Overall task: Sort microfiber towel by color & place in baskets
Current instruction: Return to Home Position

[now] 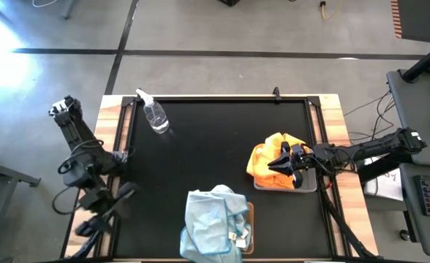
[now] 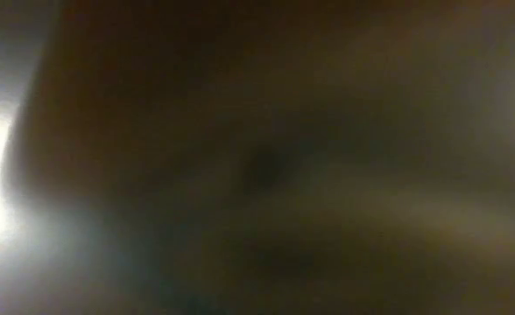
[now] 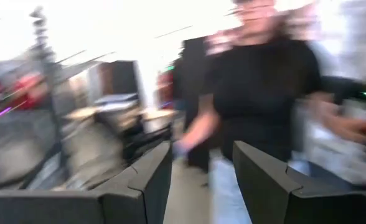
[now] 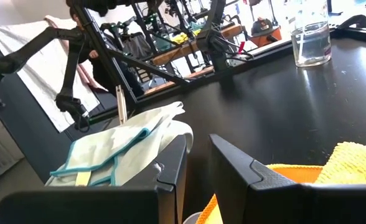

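Observation:
Orange microfiber towels (image 1: 272,161) lie heaped in the grey basket (image 1: 306,188) at the table's right. Pale blue towels (image 1: 215,223) are piled on the tan basket (image 1: 251,218) at the near edge, and they also show in the right wrist view (image 4: 121,149). My right gripper (image 1: 276,164) reaches in level from the right, over the orange heap (image 4: 351,165). Its fingers (image 4: 198,140) stand a little apart with nothing between them. My left gripper (image 1: 116,197) is folded back at the table's left edge. It is open (image 3: 201,155) and points out into the room.
A clear spray bottle (image 1: 155,115) stands at the far left of the black mat. A person in a black shirt (image 3: 258,81) stands beyond the table. The low view is covered by something dark and blurred. Bare mat (image 1: 215,146) lies between bottle and baskets.

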